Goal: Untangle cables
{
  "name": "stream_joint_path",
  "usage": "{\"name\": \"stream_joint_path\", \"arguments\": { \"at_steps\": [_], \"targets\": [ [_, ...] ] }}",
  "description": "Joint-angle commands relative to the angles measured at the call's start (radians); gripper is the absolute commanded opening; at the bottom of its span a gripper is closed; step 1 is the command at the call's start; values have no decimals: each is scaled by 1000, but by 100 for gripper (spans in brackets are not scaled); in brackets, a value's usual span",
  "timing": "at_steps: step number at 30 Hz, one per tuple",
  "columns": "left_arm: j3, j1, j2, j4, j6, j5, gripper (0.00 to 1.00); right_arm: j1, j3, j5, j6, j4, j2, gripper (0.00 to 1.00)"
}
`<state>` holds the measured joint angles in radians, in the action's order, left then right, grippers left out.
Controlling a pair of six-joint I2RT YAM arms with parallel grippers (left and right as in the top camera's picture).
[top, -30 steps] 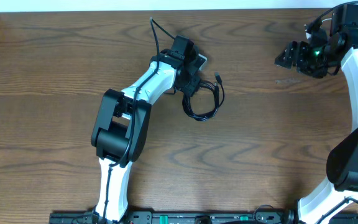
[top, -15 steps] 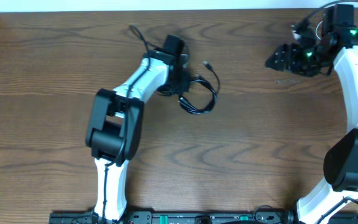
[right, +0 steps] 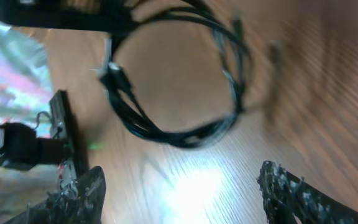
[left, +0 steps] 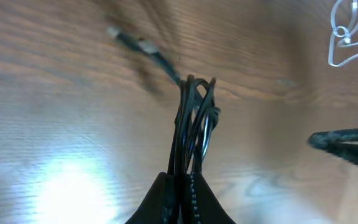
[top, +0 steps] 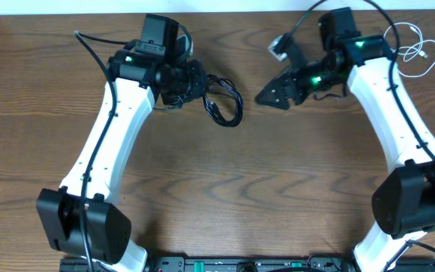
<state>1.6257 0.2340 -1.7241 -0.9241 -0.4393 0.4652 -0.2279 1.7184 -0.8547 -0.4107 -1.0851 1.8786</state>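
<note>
Black cable coil (top: 225,104) hangs in the air above the table (top: 217,189), just beside the left gripper (top: 199,83) — its fingers are pressed together on one side of the coil, pinching several strands at once. One small plug end (left: 129,42), blurred, sticks out free from the bundle. The right gripper (top: 269,97) points at the coil from the other side, near but not touching, its fingers (right: 291,190) spread wide. The white cable (top: 412,44) lies well apart — a loose loop near the far right corner.
</note>
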Motion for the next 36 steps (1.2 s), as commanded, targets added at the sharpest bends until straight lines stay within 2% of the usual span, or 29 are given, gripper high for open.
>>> {"name": "stream_joint_path", "arguments": {
  "at_steps": [1,3,6,9,10,12,19,26,33,36],
  "targets": [
    [6,-39,-4,-11,-26,131,7,-58,-6,-73,-42,19,3,72],
    [6,-42,-4,-11,-39,134,7,-83,-6,-72,14,43,3,65],
    [6,-41,-4,-10,-64,154,7,-135,-6,-64,125,97,3,42],
    [6,-41,-4,-11,-68,165,7,-183,-6,46,243,144,3,29],
    [6,-41,-4,-10,-68,182,8,-202,-6,126,310,160,3,18],
    [6,-41,-4,-11,-68,182,7,-228,-6,203,373,167,3,3],
    [6,-41,-4,-10,-67,174,7,-271,-6,208,422,185,3,1],
    [6,-43,-4,-10,-68,170,8,-266,-5,-29,426,211,2,1],
    [6,-46,-4,-10,-68,164,7,-223,-5,-36,589,218,2,1],
    [6,-48,-4,-10,-68,148,7,-211,-5,-50,594,205,2,1]
  ]
}}
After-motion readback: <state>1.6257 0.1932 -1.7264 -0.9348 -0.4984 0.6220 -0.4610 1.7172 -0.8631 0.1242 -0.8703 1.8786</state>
